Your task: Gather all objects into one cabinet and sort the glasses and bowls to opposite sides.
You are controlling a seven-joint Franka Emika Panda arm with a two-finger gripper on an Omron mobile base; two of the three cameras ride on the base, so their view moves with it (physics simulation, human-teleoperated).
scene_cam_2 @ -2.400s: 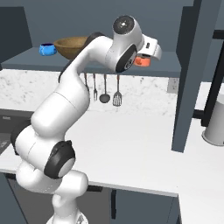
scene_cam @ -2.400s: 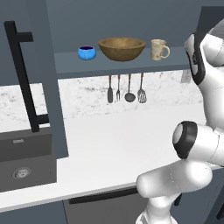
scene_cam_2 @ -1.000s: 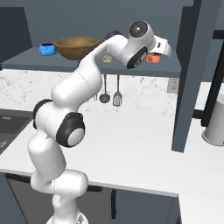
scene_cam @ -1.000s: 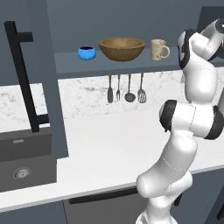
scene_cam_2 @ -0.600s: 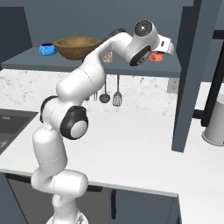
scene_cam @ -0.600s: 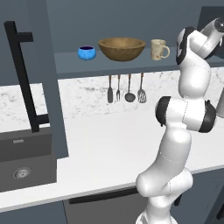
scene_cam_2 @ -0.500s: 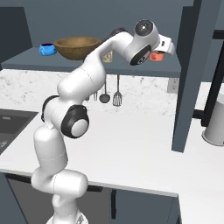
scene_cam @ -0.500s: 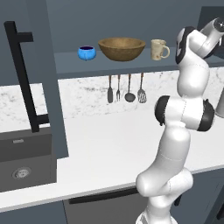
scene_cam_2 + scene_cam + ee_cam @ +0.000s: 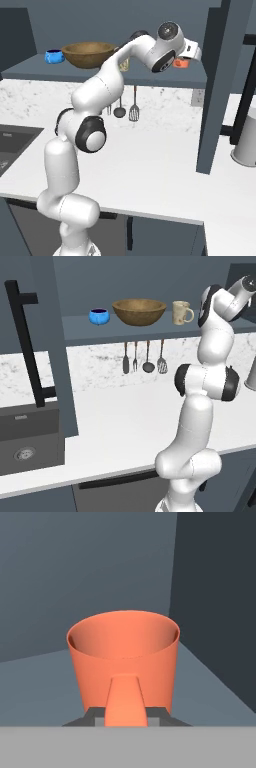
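Note:
The orange-red cup (image 9: 124, 657) sits right before the hand camera, its handle between my two dark fingertips (image 9: 96, 715). My gripper (image 9: 192, 52) is shut on that cup (image 9: 181, 63) at the right end of the open blue-grey cabinet's shelf (image 9: 30, 70). Further left on the same shelf stand the blue bowl (image 9: 99, 316), the wide wooden bowl (image 9: 139, 311) and the beige mug (image 9: 181, 312). In the right base view my arm hides most of the mug. The hand (image 9: 246, 287) reaches into the cabinet's upper right.
The cabinet doors stand open, one at the left with a long black bar handle (image 9: 29, 346) and one at the right (image 9: 219, 85). Utensils (image 9: 145, 358) hang under the shelf. A sink (image 9: 25, 436) lies left of the white counter (image 9: 125, 421); a grey canister (image 9: 245, 142) stands at the right.
The arm has straightened upward and reached further right along the shelf, and the orange-red cup has moved right with the hand. The bowls and mug have stayed put.

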